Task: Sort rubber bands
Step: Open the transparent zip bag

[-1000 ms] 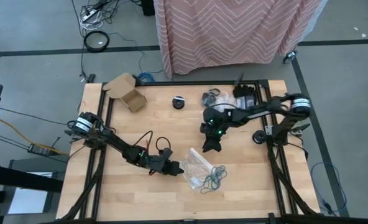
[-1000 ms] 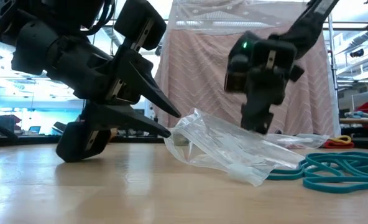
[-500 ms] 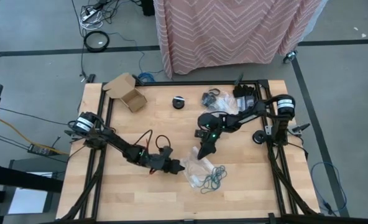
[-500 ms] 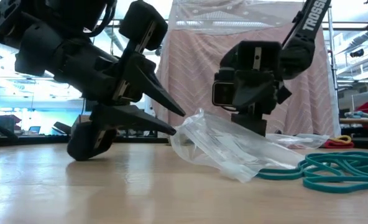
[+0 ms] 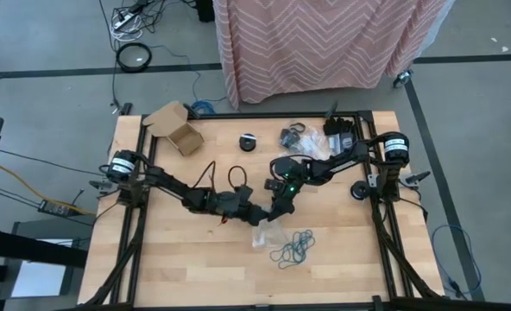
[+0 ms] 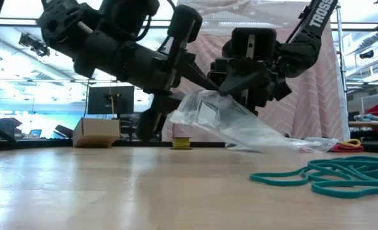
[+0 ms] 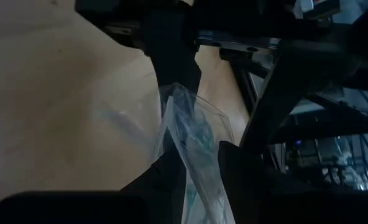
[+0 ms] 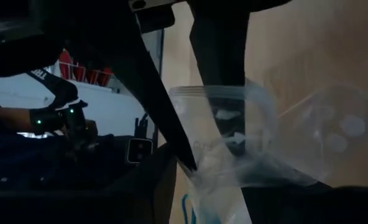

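Observation:
A clear crinkly plastic bag (image 5: pixel 268 231) is raised at one end (image 6: pixel 198 105) at mid-table, and its other end (image 6: pixel 285 144) hangs just clear of the wood. My left gripper (image 5: pixel 254 210) reaches in from the table's left and is shut on the raised end. My right gripper (image 5: pixel 275 207) comes from the right and is open. Its fingers stand on either side of the bag's upper part (image 8: pixel 224 118). Several teal rubber bands (image 5: pixel 294 249) lie loose on the table just near of the bag (image 6: pixel 342 176). My left gripper holds the bag's raised end (image 7: pixel 193 146) between its two fingers, coming almost level from the table's left. In the right wrist view one finger (image 8: pixel 162 112) lies outside along the bag's edge and the other (image 8: pixel 224 56) shows through the clear film. The bag hangs tilted. My right gripper: I cannot tell whether its fingers touch the bag.
A small open cardboard box (image 5: pixel 173 127) stands at the far left. A black round disc (image 5: pixel 249 141) and another clear bag holding black bands (image 5: pixel 294 136) lie near the far edge. A pink patterned cloth (image 5: pixel 324 43) hangs beyond the table.
My left gripper has risen and moved toward the far edge and my right gripper. It has lifted the bag's end clear, and the other end has come up off the table too. My right gripper has tipped from a slant to nearer level and come toward the left one, up to the raised end.

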Motion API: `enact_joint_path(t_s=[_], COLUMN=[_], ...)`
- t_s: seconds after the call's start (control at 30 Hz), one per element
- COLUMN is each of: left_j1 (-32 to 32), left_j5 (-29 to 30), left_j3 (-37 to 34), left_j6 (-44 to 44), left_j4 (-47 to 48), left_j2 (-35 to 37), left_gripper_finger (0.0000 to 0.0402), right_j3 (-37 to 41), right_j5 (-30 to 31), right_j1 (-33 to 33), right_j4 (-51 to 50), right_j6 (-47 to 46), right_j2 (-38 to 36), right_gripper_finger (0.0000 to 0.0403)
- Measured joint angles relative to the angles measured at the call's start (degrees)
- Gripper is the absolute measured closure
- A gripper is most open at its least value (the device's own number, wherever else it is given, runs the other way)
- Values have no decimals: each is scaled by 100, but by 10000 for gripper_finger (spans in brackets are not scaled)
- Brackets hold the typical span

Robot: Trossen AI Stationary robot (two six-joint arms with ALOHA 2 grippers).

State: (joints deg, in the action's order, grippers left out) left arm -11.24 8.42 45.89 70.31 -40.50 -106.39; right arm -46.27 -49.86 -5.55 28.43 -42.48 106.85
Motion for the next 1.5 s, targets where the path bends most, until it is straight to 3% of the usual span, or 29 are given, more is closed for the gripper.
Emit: enact_joint_path(t_s=[0.1,0.23,0.4,0.6,0.73,0.87,0.97,1.1,1.23,1.5], left_j1=[109,194,212,218,310,426,441,447,449,489], left_j5=[-283,-572,-697,-556,-661,-690,-707,-596,-428,-512], left_j3=[30,31,35,109,282,981,1577,2269,2747,3334], left_j6=[-182,-217,-408,-1156,-1725,-2507,-3173,-3957,-4553,-4947], left_j4=[-47,-388,-390,1138,2864,5009,6081,6681,6890,6993], left_j2=[0,0,250,1168,1801,2127,2102,1991,1834,1183], left_gripper_finger=[297,297,306,391,398,399,400,400,400,401], right_j3=[-26,-28,-30,-51,-69,-57,-59,-58,-57,-56], right_j5=[-44,-157,-57,400,443,136,-139,-57,756,977], right_j1=[-14,12,-16,-119,-206,-398,-549,-607,-545,-535], right_j4=[-17,-18,-52,-540,-910,-768,-570,-616,-1037,-1092], right_j6=[-38,58,133,317,549,553,677,1590,2262,2322], right_j2=[-6,-186,-604,-1124,-1332,-1455,-1630,-2018,-2390,-2520], right_gripper_finger=[271,375,398,388,373,354,335,300,265,236])
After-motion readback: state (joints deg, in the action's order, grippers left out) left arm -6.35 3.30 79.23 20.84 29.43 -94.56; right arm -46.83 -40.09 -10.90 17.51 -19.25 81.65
